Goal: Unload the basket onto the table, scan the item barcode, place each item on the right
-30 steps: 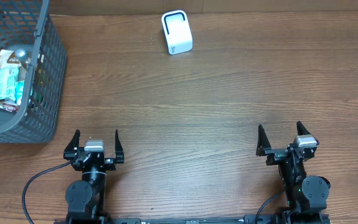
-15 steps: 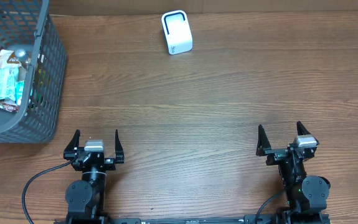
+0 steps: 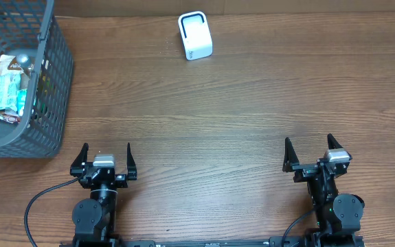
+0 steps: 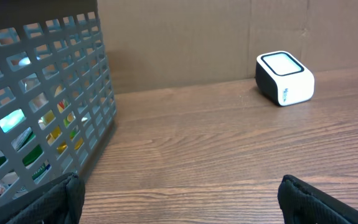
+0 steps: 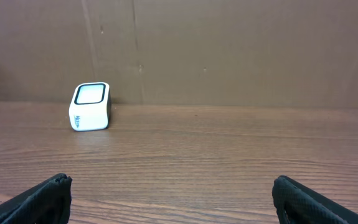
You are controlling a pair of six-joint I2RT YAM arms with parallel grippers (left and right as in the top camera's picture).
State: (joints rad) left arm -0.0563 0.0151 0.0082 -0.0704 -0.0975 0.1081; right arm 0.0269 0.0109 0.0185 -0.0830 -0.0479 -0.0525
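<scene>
A small white barcode scanner (image 3: 196, 36) with a dark-rimmed window stands at the far middle of the wooden table; it also shows as the scanner (image 4: 284, 78) in the left wrist view and the scanner (image 5: 90, 106) in the right wrist view. Packaged items (image 3: 8, 82) lie in a grey mesh basket (image 3: 53, 103) at the far left. My left gripper (image 3: 105, 152) rests near the front edge, open and empty. At the front right my right gripper (image 3: 308, 148) stands open too, nothing between its fingers.
A brown cardboard wall (image 5: 228, 50) backs the table behind the scanner. The basket (image 4: 98, 93) stands close ahead and left of my left gripper. Bare wood (image 3: 211, 130) lies between both grippers and the scanner.
</scene>
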